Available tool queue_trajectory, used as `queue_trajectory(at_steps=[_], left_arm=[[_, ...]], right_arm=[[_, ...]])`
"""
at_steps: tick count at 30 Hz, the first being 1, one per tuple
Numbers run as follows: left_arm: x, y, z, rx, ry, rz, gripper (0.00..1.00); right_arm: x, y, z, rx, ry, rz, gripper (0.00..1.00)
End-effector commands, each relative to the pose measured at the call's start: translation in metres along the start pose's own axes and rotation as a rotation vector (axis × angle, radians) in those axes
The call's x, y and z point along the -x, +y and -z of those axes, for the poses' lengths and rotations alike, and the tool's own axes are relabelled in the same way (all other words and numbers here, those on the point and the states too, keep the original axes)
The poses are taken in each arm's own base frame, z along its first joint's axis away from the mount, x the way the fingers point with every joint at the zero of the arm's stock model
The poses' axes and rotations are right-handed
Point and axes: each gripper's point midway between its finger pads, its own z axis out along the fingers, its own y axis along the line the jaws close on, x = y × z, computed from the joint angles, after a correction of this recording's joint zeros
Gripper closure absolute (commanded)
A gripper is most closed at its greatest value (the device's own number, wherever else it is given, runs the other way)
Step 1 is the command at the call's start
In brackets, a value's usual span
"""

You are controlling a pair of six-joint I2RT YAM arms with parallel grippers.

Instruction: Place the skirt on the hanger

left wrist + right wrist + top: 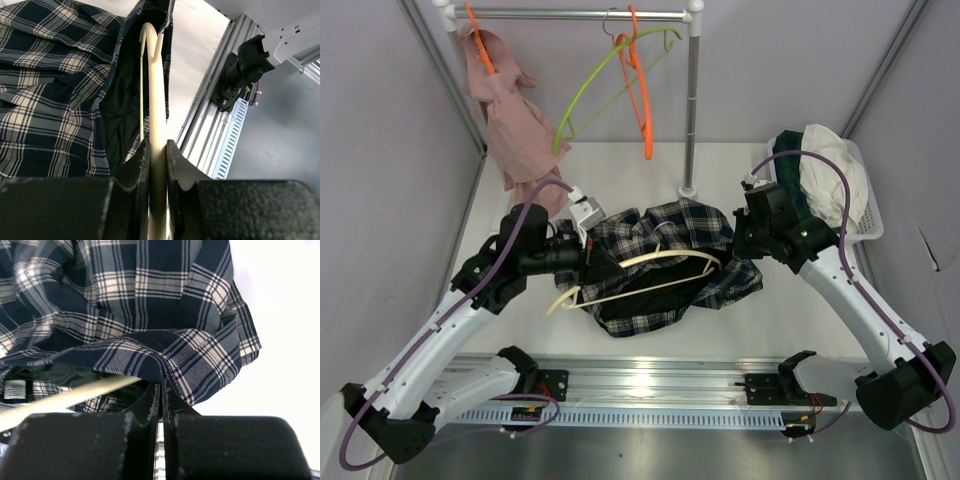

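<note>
The dark blue and white plaid skirt [655, 222] lies bunched on the white table between both arms. A cream hanger [650, 259] lies across it, one end pushed inside the fabric. My left gripper [582, 255] is shut on the hanger's bar; in the left wrist view the hanger [156, 100] runs straight out from between the left gripper [158, 150] into the skirt [50, 90] opening. My right gripper [738, 240] is shut on the skirt's right edge. In the right wrist view the skirt [150, 305] hem is pinched in the right gripper [161, 390], with the hanger [75, 396] passing under the cloth.
A clothes rail [580, 14] at the back carries a pink garment [505, 110] on an orange hanger, a green hanger [610, 75] and an orange hanger [642, 100]. Its pole [692, 110] stands behind the skirt. A white basket [865, 215] of clothes sits at the right.
</note>
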Motion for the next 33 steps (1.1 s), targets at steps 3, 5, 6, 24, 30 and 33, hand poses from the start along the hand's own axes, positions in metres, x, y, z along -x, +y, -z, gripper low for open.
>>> queue_trajectory(at_steps=[3,5,6,24,30,33], left_arm=[[0.016,-0.010,-0.008,-0.054,-0.058,-0.050,1.00],[0.016,-0.011,-0.012,-0.070,-0.062,-0.046,1.00],[0.016,-0.012,-0.013,-0.074,-0.061,-0.044,1.00],[0.014,-0.006,-0.051,-0.096,-0.060,-0.019,1.00],[0.007,0.001,-0.057,-0.065,-0.038,-0.019,1.00],[0.002,0.007,-0.061,-0.039,-0.015,-0.013,1.00]], right_arm=[[0.027,0.014,0.025,0.040,-0.090,0.006,1.00],[0.027,0.017,0.026,0.042,-0.090,0.007,1.00],[0.028,0.018,0.027,0.043,-0.093,0.008,1.00],[0.022,0.035,0.029,0.056,-0.089,0.025,1.00],[0.025,0.039,0.034,0.062,-0.095,0.028,1.00],[0.026,0.041,0.035,0.066,-0.101,0.029,1.00]])
